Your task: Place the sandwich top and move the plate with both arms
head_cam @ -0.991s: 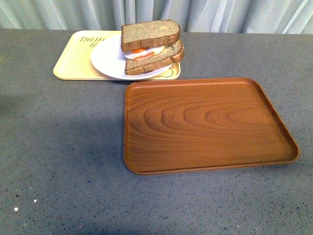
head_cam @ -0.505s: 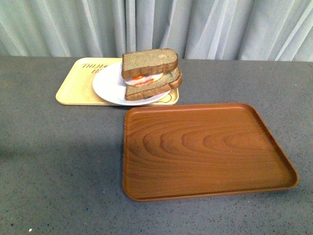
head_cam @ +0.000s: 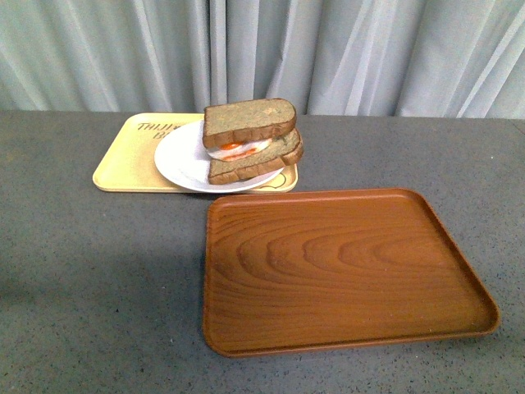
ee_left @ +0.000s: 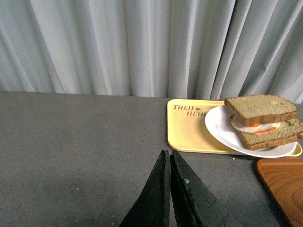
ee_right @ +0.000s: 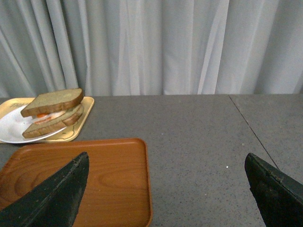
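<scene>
Yellow rectangular tray [head_cam: 131,156] lettering: I saw it partly covered by the round white plate [head_cam: 182,160].
Brown wood-grain tray [ee_left: 284,182]: cut off by the frame's edge in my left wrist view.

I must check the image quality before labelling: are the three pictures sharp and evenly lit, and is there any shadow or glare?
Front view: sharp, soft even light, a broad faint shadow on the table left of the brown tray, no glare. Left wrist view: the plate is clear, and the shut left gripper is dark. Right wrist view: clear, but the open right gripper shows little detail.

Front camera looking down across the grey table [head_cam: 98,279] toward the curtain [head_cam: 369,49], both wrist cameras sitting low, facing that curtain, all three sharing the sandwich [head_cam: 250,141] on the white plate [head_cam: 184,160].
</scene>
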You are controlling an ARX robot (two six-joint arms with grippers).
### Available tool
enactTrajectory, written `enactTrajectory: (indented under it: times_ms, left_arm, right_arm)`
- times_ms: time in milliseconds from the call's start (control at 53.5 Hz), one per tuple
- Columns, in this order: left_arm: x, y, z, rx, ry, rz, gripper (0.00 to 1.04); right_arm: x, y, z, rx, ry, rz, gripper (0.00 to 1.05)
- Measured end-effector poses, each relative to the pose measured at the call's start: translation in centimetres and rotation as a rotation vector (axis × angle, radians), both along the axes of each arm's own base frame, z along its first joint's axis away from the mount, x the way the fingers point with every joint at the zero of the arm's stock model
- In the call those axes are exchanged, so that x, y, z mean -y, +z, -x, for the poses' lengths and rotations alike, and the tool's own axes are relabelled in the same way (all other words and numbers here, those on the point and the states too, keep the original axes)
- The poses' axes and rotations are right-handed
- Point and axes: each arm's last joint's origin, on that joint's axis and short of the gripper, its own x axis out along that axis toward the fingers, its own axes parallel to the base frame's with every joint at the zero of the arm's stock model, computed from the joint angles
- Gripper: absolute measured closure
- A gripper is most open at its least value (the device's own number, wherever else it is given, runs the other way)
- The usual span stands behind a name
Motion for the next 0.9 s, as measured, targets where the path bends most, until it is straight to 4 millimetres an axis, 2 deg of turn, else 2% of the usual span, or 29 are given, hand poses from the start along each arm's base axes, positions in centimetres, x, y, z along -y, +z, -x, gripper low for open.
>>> enactTrajectory:
  times_ms: [355,898]
  left_arm:
    - [0.0,0.6,1.7,0.021,0.0,0.0,1.03]
    - [0.0,0.7,3.0,0.024,0.0,0.0,1.03]
  right_arm:
    - [0.0,0.0,0.0,0.0,0.0,0.0,0.09]
    - [0.0,0.0,0.0,0.0,0.0,0.0,0.09]
